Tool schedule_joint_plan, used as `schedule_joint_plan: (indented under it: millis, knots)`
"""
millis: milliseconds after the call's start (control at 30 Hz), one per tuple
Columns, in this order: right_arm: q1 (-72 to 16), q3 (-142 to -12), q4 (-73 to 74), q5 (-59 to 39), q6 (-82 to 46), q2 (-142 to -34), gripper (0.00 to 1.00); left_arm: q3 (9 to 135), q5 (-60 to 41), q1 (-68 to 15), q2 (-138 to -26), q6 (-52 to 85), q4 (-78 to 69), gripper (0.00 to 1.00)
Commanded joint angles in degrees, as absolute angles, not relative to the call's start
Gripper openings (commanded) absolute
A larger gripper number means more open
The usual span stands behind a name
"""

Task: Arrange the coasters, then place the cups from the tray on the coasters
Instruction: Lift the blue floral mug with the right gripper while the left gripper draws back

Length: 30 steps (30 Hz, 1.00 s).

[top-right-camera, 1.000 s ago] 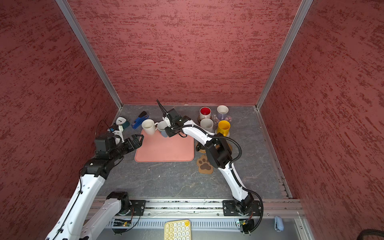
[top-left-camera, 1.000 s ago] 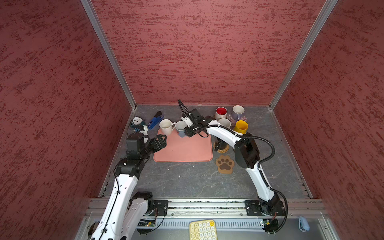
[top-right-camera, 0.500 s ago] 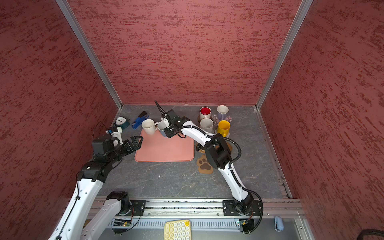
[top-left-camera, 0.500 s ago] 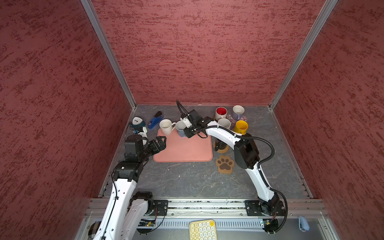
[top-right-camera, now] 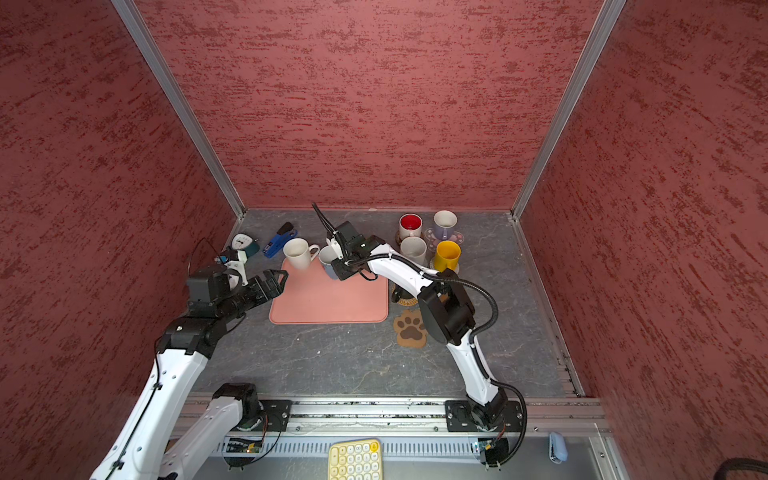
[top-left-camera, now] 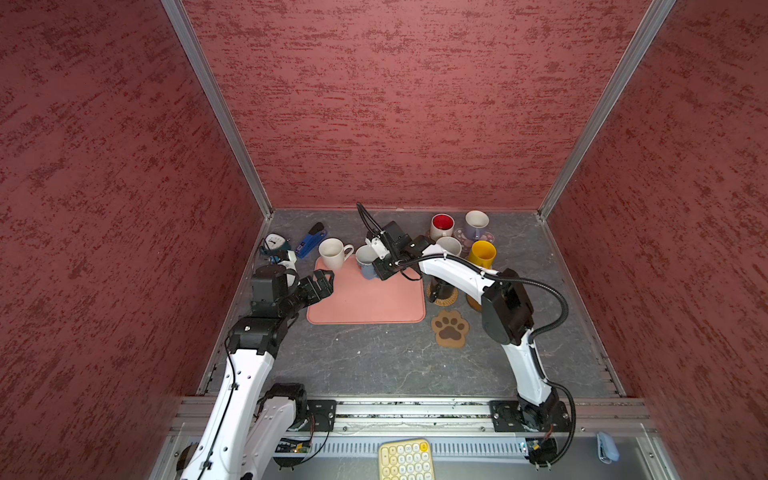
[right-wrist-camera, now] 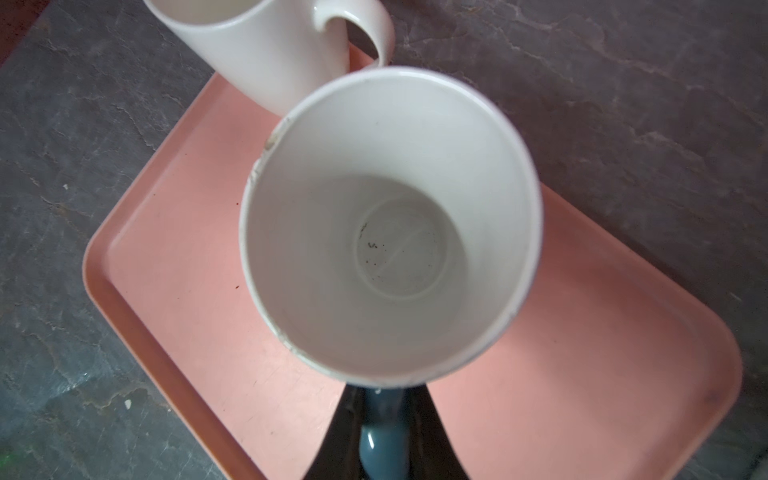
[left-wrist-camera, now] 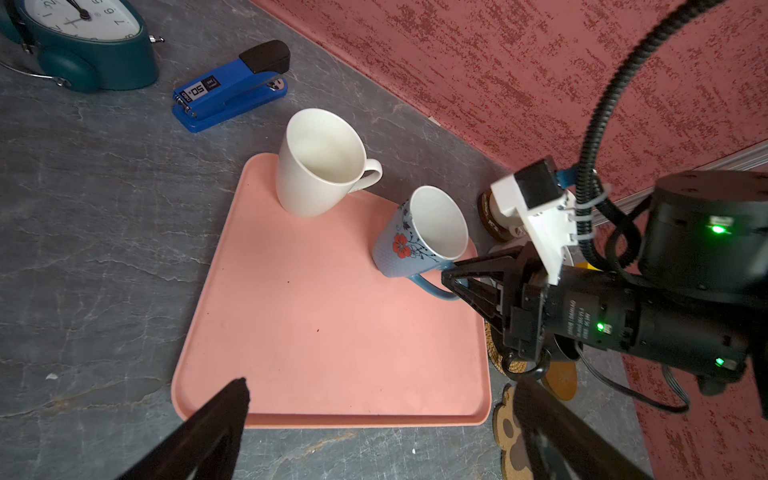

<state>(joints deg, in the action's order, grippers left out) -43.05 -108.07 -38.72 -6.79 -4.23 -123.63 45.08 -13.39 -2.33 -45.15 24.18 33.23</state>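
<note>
Blue cup red flower: left wrist only.

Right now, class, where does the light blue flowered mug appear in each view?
Both top views: light blue flowered mug near centre, at the salmon-pink tray's far edge.
Left wrist: mug right of centre.
Right wrist: mug fills the centre, handle in right tool.
Shared landmark: the tray.

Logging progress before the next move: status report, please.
Left gripper open near flat salmon-pink tray. Right gripper shut on handle of light blue flowered ceramic mug, tilted over tray. Plain white ceramic mug close beside.
</note>
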Motion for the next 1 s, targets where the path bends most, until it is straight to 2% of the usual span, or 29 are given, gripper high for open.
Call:
schedule_joint_plan:
  millis: [0,267,633,967]
  knots:
    - [-43.42,-105.84,-33.96,-5.1,-4.85,-116.07,0.0,46.59,-13.01,-4.32,-46.79,24.17,30.13,1.0]
    - [-43.4,-94.81,-31.48,-1.53,-7.34,-104.58,0.0,48.08,-7.03,-13.47,-52.38,24.06,26.08,0.99]
    - [-42.25,-82.46,-39.64,7.0,-16.24,-85.08,0.0,57.84,-2.37,-23.6,-66.19,22.65,24.68,1.0]
    - [-34.02,-67.1,-47.12,11.67,-25.59,-64.89,0.0,60.73,-2.1,-26.72,-75.48,23.33,20.91,1.0]
